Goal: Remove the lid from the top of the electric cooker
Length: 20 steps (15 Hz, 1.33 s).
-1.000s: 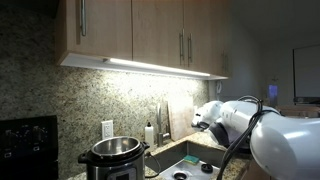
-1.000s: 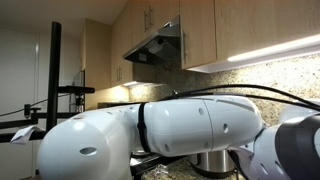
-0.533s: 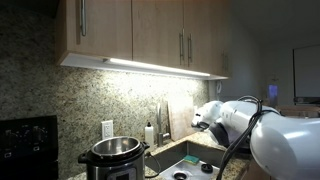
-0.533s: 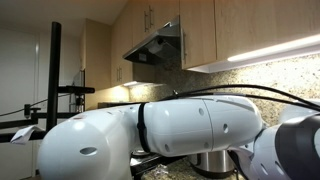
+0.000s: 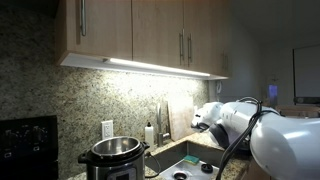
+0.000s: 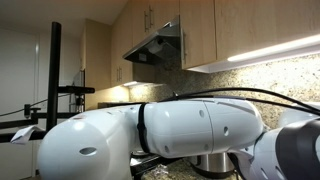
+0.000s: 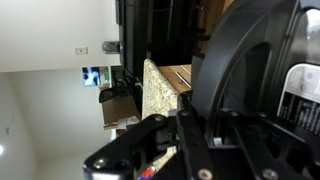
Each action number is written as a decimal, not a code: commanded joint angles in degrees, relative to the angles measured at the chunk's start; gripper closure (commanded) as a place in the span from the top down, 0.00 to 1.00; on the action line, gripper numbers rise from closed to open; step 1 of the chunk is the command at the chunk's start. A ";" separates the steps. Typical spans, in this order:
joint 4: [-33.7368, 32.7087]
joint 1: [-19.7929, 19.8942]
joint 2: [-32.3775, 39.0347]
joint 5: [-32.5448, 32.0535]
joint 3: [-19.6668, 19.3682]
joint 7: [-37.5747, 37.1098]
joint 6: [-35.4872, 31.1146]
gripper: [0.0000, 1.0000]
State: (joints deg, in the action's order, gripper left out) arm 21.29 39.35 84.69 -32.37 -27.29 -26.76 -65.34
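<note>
The electric cooker [image 5: 113, 163] stands on the counter at the lower left, steel with black trim. The black lid [image 5: 114, 146] is held in the gripper. In an exterior view only a strip of the steel cooker [image 6: 212, 163] shows under the arm. The white arm [image 5: 240, 120] reaches in from the right, well to the right of the cooker and apart from it. In the wrist view the black lid in the gripper fills much of the frame. The cooker does not show in the wrist view.
A black boxy appliance [image 5: 26, 146] stands left of the cooker. A sink [image 5: 190, 160] lies to the right, with a soap bottle [image 5: 150, 133] behind it. Wooden cabinets [image 5: 140, 35] hang overhead. A range hood [image 6: 158, 46] is mounted on the wall.
</note>
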 commanded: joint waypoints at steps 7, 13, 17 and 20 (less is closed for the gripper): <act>-0.01 -0.14 -0.98 4.28 -1.10 -10.36 -6.67 0.04; 0.17 -0.26 -0.88 4.22 -1.19 -14.60 -9.25 0.04; 0.00 -0.13 -1.27 4.70 -0.80 -16.60 -11.19 0.04; 0.01 -0.11 -1.47 4.93 -0.74 -18.33 -12.32 0.04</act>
State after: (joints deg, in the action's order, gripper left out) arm 21.01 39.35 84.92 -28.85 -27.19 -42.88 -76.89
